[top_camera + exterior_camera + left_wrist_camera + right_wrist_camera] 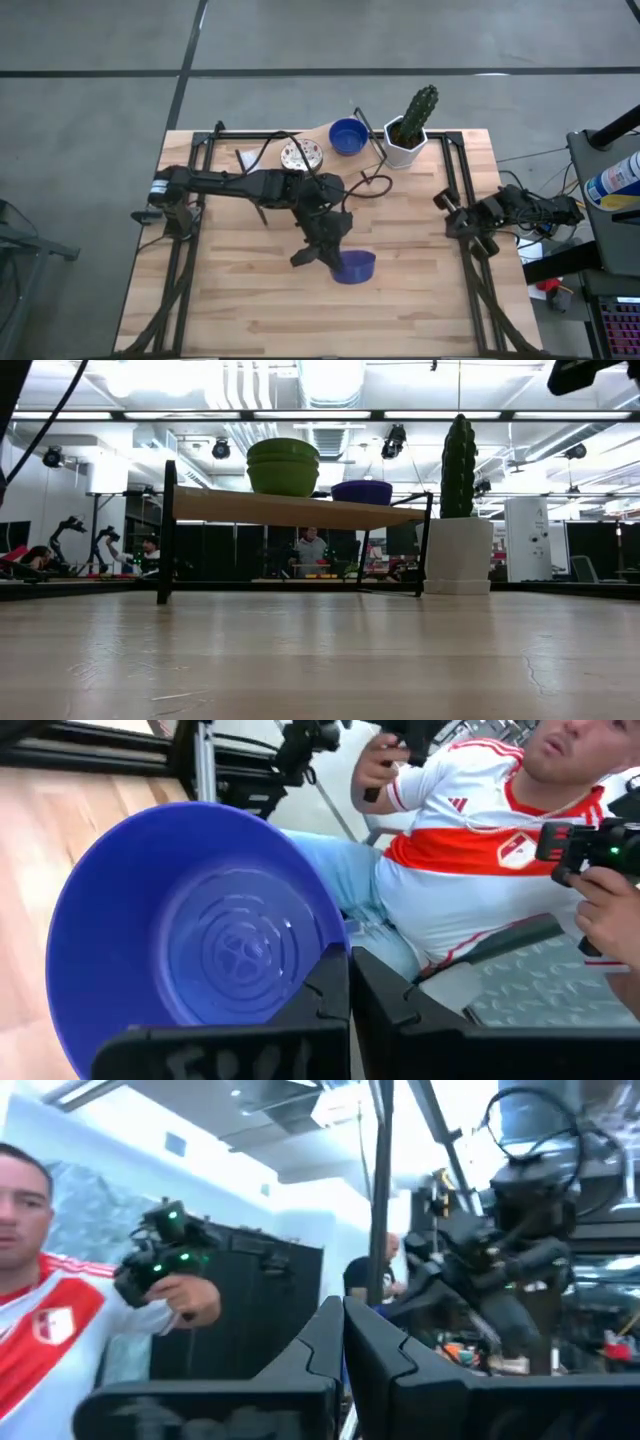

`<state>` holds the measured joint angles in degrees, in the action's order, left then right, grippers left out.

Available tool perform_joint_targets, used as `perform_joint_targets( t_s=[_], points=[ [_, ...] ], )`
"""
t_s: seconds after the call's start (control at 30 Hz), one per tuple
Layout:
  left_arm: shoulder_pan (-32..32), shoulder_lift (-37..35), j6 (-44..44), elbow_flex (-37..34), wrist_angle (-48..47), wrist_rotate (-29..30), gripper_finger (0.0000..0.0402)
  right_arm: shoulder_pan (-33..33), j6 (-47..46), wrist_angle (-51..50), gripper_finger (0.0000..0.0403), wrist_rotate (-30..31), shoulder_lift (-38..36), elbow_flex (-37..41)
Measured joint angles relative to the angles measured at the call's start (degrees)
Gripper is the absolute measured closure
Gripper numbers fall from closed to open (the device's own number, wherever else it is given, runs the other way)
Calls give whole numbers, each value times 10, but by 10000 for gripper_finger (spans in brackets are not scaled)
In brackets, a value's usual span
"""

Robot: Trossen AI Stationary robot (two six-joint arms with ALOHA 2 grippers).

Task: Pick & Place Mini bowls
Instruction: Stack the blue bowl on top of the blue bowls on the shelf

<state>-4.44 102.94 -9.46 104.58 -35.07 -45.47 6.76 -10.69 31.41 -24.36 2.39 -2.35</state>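
Deep blue mini bowl held tilted, seemingly lifted, mid-table. Second blue bowl upright at far edge; patterned bowl beside it.

Even overhead light, soft shadows — wrist views blurred.

High view: flat, bright light on the table; only a faint shadow under the left arm and beside the blue bowl. Low view: ceiling light strips blow out to white glare, the near tabletop falls soft and out of focus, while the cactus stands partly backlit and dark. Left wrist view: the bowl's inside carries pale sheen on its rings; the person's shirt is smeared. Right wrist view — hazy throughout, bright ceiling glare, dark foreground fingers unfocused.
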Motion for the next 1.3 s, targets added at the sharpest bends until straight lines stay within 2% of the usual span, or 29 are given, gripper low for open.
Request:
perform_joint_targets(
  t_s=[0.07, 0.2, 0.4, 0.53, 0.7, 0.87, 0.97, 1.07, 1.3],
  points=[
    [4, 0, 1, -5, 13, 0, 401, 1, -8, -1, 394, 4, 1, 0],
    [11, 0, 4, -20, 59, 0, 401, 1, -14, -11, 394, 50, 16, 0],
    [20, 0, -8, -58, 119, -24, 401, 1, -36, -12, 389, 79, 82, -8],
    [21, 0, -18, -78, 145, -49, 401, 1, -46, -17, 355, 80, 168, -36],
    [21, 0, -26, -104, 171, -50, 401, 1, -23, -28, 287, 78, 302, -104],
    [21, 0, -44, -115, 190, -88, 401, 2, 14, -30, 228, 1, 410, -185],
    [19, 0, -47, -119, 189, -93, 401, 1, 33, -83, 207, -8, 463, -237],
    [18, 0, -52, -121, 187, -106, 401, 1, 57, -130, 197, -16, 514, -278],
    [17, 0, -46, -121, 187, -117, 401, 2, 64, -133, 197, -95, 613, -338]
  ],
)
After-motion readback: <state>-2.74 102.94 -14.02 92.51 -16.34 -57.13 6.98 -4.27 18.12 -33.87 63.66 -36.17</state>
